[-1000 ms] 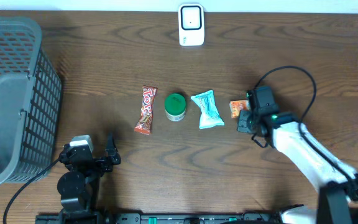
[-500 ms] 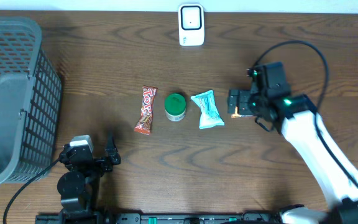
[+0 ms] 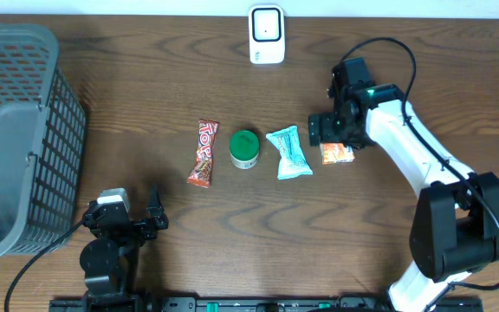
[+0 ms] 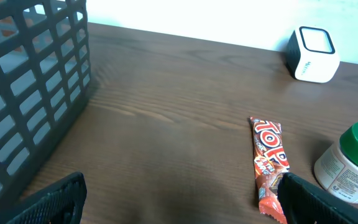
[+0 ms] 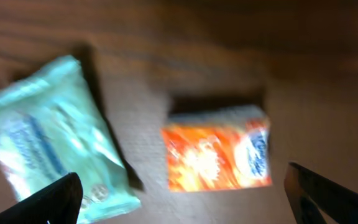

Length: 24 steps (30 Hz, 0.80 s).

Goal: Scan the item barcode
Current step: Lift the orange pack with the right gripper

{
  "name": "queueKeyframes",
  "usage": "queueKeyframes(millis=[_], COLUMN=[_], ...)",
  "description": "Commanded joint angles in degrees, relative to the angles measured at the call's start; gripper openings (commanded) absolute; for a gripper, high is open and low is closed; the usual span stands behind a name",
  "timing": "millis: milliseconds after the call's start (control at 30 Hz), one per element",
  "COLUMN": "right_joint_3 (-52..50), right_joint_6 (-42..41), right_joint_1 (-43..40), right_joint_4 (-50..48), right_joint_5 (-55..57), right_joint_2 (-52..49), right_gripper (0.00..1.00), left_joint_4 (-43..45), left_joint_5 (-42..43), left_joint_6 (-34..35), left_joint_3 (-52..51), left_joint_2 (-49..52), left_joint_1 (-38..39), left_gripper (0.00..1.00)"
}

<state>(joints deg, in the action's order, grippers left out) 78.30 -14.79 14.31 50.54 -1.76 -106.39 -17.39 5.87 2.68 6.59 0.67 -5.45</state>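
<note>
Four items lie in a row mid-table: a red candy bar (image 3: pixel 204 152), a green-lidded jar (image 3: pixel 244 149), a light blue packet (image 3: pixel 289 152) and an orange packet (image 3: pixel 337 154). The white scanner (image 3: pixel 266 35) stands at the back edge. My right gripper (image 3: pixel 333 136) hovers open just above the orange packet (image 5: pixel 216 155), which is blurred in the right wrist view and lies flat between and ahead of the fingertips; nothing is held in the right gripper (image 5: pixel 185 205). My left gripper (image 3: pixel 156 215) rests open at the front left, and the left gripper (image 4: pixel 179 202) faces the candy bar (image 4: pixel 270 163).
A large grey mesh basket (image 3: pixel 16 139) fills the left side, and the basket (image 4: pixel 30 93) is close on the left in the left wrist view. The right arm's black cable (image 3: pixel 388 52) loops over the back right of the table.
The right arm swung from the near right of the orange packet round toward the back, and its gripper now sits over the packet with jaws spread wider. The left arm has not moved.
</note>
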Motion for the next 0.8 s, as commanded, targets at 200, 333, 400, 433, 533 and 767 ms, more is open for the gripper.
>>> queueKeyframes(millis=[200, 333, 400, 433, 533, 767], right_joint_3=[0.92, 0.94, 0.96, 0.96, 1.20, 1.31], right_joint_6=[3.76, 3.72, 3.69, 3.72, 3.72, 3.74], right_joint_1=[-2.86, -2.86, -2.86, -2.86, -2.86, -2.86], right_joint_4=[2.49, 2.60, 2.89, 2.82, 2.23, 0.39], right_joint_5=[-0.55, -2.43, -2.91, -2.93, -2.91, -1.51], right_joint_2=[-2.97, -5.31, -6.99, -7.98, -10.19, -11.65], right_gripper=[0.99, 0.99, 0.99, 0.99, 0.99, 0.99], left_joint_4=[-1.66, -1.66, -1.66, -1.66, -1.66, -1.66], left_joint_5=[0.13, 0.13, 0.13, 0.13, 0.13, 0.13], left_joint_6=[-0.94, -0.94, -0.94, -0.94, -0.96, -0.94], left_joint_3=[-0.76, -0.76, -0.76, -0.76, -0.76, -0.76], left_joint_2=[-0.44, -0.44, -0.44, -0.44, -0.44, -0.44], left_joint_1=[0.17, 0.17, 0.17, 0.17, 0.17, 0.17], left_gripper=[0.98, 0.98, 0.98, 0.98, 0.98, 0.98])
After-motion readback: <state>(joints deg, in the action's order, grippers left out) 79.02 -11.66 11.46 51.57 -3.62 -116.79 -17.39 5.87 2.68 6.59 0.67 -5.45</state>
